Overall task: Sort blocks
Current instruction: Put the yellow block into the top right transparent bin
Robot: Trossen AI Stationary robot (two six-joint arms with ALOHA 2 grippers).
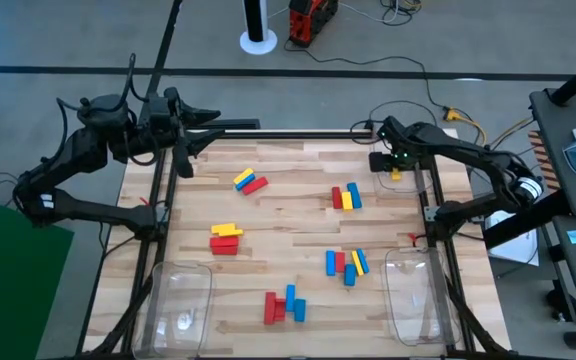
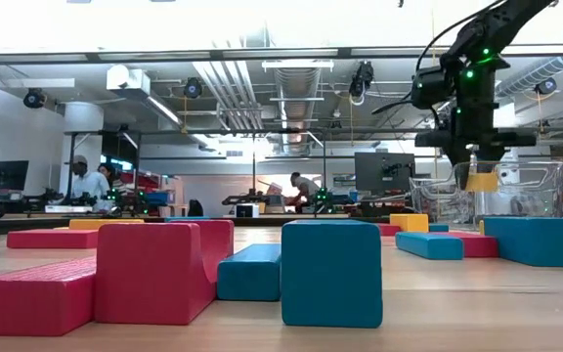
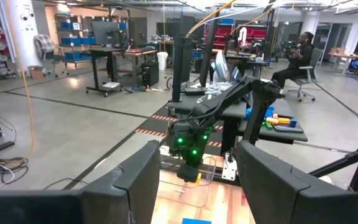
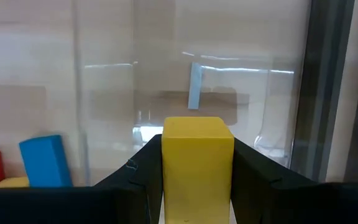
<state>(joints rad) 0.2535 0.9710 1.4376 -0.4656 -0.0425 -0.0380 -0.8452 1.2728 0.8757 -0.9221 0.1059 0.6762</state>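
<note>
Right gripper (image 1: pixel 396 172): raised over the far right part of the table, clamped on 1 yellow block (image 4: pixel 197 163); both fingers press its side faces in the right wrist view.
Held block orientation: long axis runs forward between the fingers; in the low view it hangs below the gripper, clear of the wood.
Left gripper (image 1: pixel 181 150): waiting at the far left edge, fingers spread apart, nothing between them.
Loose blocks: 5 mixed groups lie flat on the table (image 1: pixel 288 235).
Group 1 (image 1: pixel 250 181): yellow, blue and red, long axes diagonal.
Group 2 (image 1: pixel 346 197): red, yellow, blue, side by side, long axes near-to-far.
Group 3 (image 1: pixel 226 238): yellow on red, long axes left-to-right.
Group 4 (image 1: pixel 347 265): blue, red, yellow, roughly near-to-far.
Group 5 (image 1: pixel 284 305): red and blue, near edge.
Clear bins: left bin (image 1: pixel 180 305) and right bin (image 1: pixel 418 295) at the near corners.
</note>
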